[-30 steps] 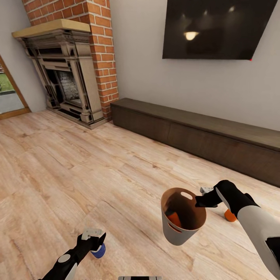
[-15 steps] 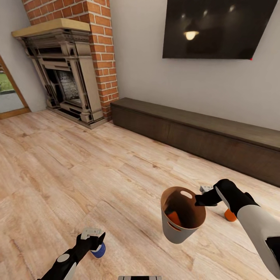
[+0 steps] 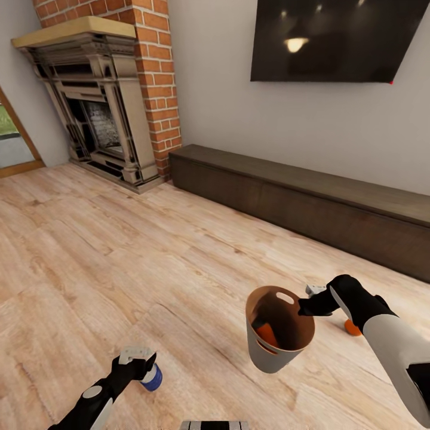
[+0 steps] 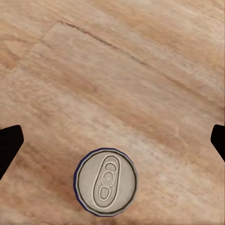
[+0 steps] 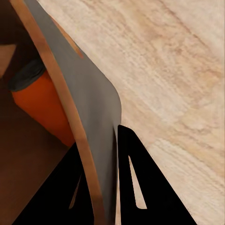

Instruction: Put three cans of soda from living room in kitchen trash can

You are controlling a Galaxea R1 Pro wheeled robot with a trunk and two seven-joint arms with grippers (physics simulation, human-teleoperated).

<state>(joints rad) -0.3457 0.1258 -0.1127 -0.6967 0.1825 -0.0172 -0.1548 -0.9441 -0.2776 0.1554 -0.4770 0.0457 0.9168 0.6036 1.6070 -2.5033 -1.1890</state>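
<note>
The grey trash can hangs tilted above the floor, my right gripper shut on its rim. In the right wrist view my fingers pinch the bin wall. One orange soda can lies inside the bin, also seen as the orange can. A second orange can stands on the floor behind my right forearm. The dark blue can stands on the floor right under my left gripper. Its silver top shows below the open left gripper, whose fingertips are spread wide apart.
A long, low dark cabinet runs along the far wall under a black TV. A red-brick fireplace fills the back left corner. Wood floor stretches between me and them.
The whole view has shifted a little, so the camera moved. My left gripper stays over the blue can, slightly lower. The right gripper still holds the bin.
</note>
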